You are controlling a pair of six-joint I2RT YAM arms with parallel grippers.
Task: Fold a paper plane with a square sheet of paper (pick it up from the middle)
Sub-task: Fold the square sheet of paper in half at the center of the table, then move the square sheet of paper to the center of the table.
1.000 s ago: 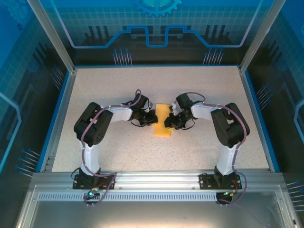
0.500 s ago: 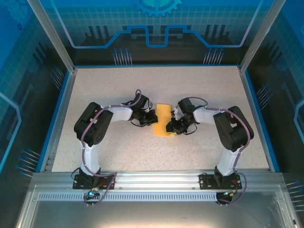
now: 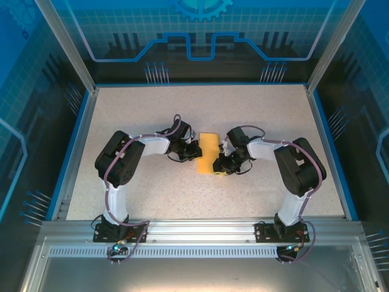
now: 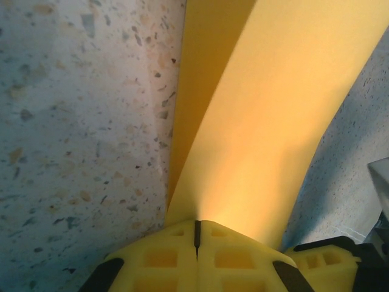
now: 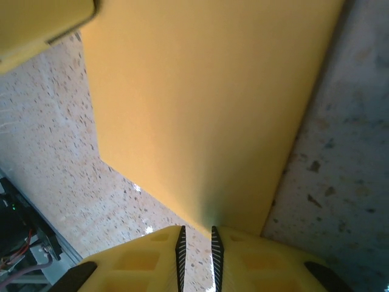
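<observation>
1 paper sheet (image 3: pixel 208 153), 2 grippers.

We see the square sheet of paper (image 3: pixel 208 153) mid-table, folded into a narrow orange-yellow strip, long axis running near to far; plain, unmarked; far end sits slightly right of the near end in the top view; left wrist view shows the sheet (image 4: pixel 267 121) as two layers, a shaded lower flap on the left and a brighter upper face, with one long crease between them; right wrist view shows the sheet (image 5: pixel 206 103) as a smooth flat panel with straight edges, one corner over the speckled table.
</observation>
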